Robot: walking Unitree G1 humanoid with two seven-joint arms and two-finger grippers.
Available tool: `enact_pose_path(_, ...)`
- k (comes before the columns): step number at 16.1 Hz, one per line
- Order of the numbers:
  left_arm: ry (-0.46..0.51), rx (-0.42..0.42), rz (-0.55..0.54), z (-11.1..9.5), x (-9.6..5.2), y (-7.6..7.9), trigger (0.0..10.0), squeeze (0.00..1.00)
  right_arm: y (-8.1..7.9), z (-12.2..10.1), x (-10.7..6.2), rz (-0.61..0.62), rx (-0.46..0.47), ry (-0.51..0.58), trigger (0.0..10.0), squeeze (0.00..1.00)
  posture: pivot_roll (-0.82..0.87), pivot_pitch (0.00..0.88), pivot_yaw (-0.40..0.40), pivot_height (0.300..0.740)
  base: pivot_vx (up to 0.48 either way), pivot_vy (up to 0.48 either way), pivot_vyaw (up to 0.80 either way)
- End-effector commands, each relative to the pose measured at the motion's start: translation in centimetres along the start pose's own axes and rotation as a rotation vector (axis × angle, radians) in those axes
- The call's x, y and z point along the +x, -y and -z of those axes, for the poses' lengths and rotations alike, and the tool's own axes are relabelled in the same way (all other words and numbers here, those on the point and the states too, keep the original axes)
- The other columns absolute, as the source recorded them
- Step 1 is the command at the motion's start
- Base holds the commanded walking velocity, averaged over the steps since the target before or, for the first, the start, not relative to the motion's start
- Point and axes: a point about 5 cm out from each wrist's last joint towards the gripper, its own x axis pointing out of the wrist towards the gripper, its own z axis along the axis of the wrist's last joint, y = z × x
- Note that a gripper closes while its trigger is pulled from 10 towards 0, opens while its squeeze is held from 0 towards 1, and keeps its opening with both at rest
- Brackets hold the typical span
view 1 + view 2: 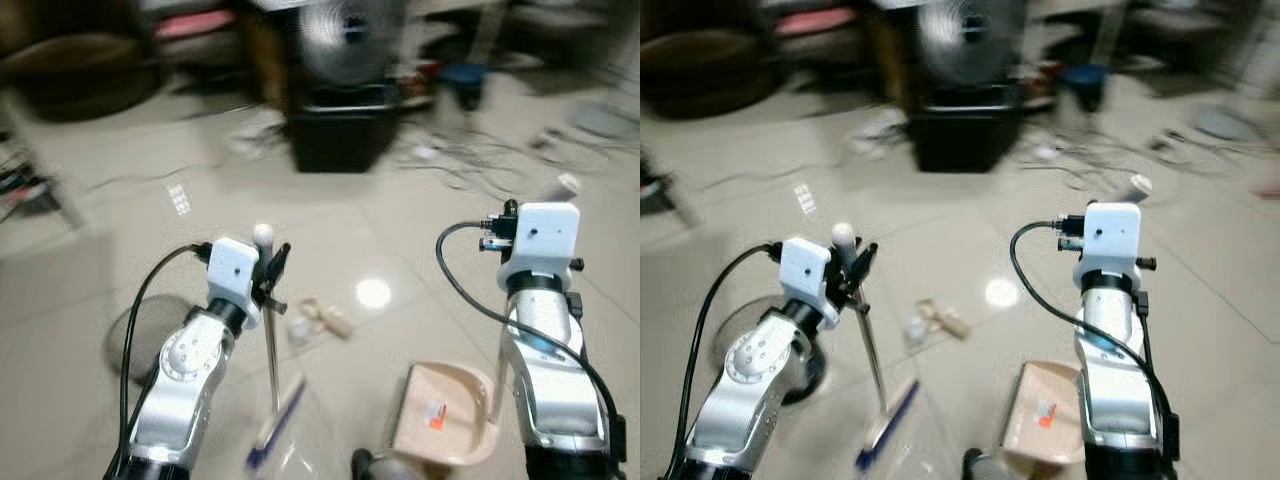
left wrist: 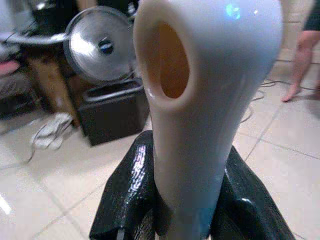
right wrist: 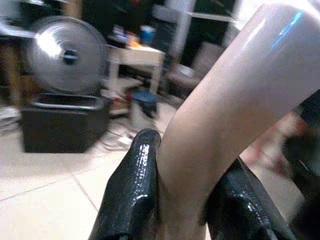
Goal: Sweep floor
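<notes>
The left tool point(image 1: 272, 268) was pinched on the pale handle top of a broom point(image 1: 273, 360), whose thin shaft ran down to a blue-edged head on the floor point(image 1: 120, 260) near the robot's left side. In the left wrist view the black fingers point(image 2: 125, 195) pressed against both sides of the white, hollow-ended handle point(image 2: 200, 100). The right tool point(image 3: 182, 200) was clamped on the curved beige handle point(image 3: 235, 100) of a dustpan point(image 1: 445, 415), which sat on the tiles near the right arm, just right of the broom head. Between and slightly beyond the two lay small scraps of litter point(image 1: 320, 318), beside a bright light reflection. Farther off stood a black box point(image 1: 338, 135) with a round fan point(image 1: 345, 40) above it, and loose cables point(image 1: 480, 165) trailed across the floor to the right. A person's bare legs point(image 2: 302, 55) stood far right in the left wrist view.
</notes>
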Motion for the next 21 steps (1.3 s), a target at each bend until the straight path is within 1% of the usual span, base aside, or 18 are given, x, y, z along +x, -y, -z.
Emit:
enact_pose_path(1,0.017,0.031,-0.021,-0.3,0.1,-0.3,10.0,0.00,0.1,-0.5,0.3,0.013,0.032,0.018,10.0,0.00,-0.06,0.058,0.060,0.740,0.315,0.000,0.00)
enact_pose_path(3,0.016,0.046,-0.031,-0.2,0.2,-0.2,10.0,0.00,-0.2,-0.5,0.4,-0.015,0.027,0.033,10.0,0.00,-0.06,0.056,0.057,0.740,0.324,0.000,0.00)
enact_pose_path(8,0.025,0.049,-0.053,-0.2,0.4,-0.5,10.0,0.00,-1.0,-0.7,0.3,-0.050,0.044,0.057,10.0,0.00,-0.06,0.039,0.050,0.740,0.328,0.000,0.00)
enact_pose_path(13,0.034,0.052,-0.049,-0.2,0.8,-0.2,10.0,0.00,-0.7,-0.3,0.5,-0.053,0.033,0.057,10.0,0.00,-0.06,0.035,0.047,0.740,0.330,0.000,0.00)
enact_pose_path(18,0.039,0.062,-0.053,-0.3,0.9,-0.3,10.0,0.00,-0.9,-0.1,0.5,-0.066,0.023,0.057,10.0,0.00,-0.06,0.036,0.047,0.740,0.329,0.000,0.00)
enact_pose_path(21,0.046,0.064,-0.059,-0.3,1.0,-0.4,10.0,0.00,-1.0,0.0,0.6,-0.071,0.038,0.057,10.0,0.00,-0.06,0.035,0.046,0.740,0.333,0.000,0.00)
